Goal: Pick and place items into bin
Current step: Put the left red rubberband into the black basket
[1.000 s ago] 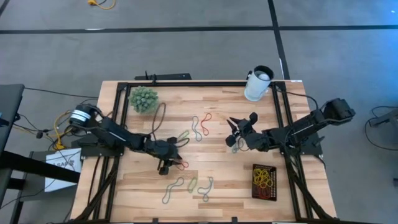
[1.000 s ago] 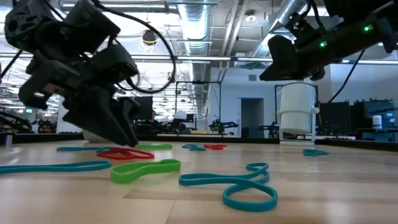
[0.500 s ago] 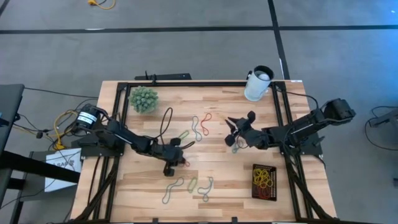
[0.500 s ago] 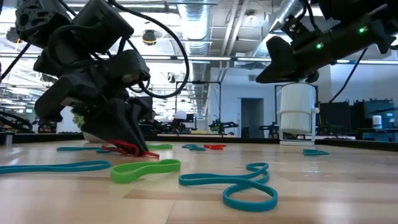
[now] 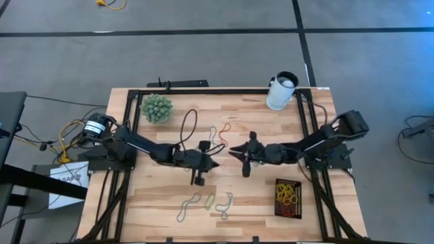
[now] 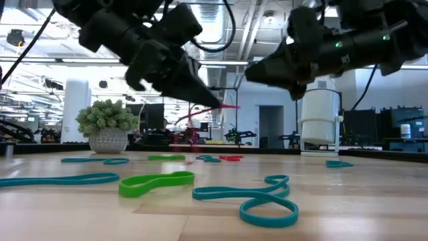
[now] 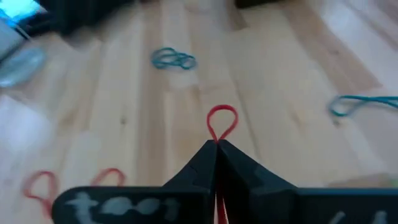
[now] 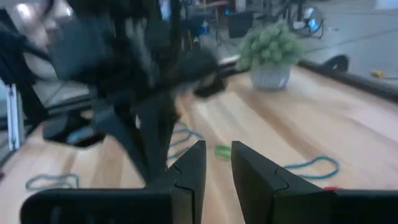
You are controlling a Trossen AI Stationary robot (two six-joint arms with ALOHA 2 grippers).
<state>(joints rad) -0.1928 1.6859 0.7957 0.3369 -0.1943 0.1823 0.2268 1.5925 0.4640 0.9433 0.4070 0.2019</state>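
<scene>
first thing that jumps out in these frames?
The two arms meet nose to nose over the table's middle: the left tool is shut on a red rubber band, lifted off the wood, and the open right tool faces it. Next, the black tray at the near right, already holding bands.

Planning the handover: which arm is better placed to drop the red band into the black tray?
The right. Its open gripper faces the red band pinched in the left gripper at mid-table, and the tray lies on the right arm's side, so a handover seems likely.
</scene>
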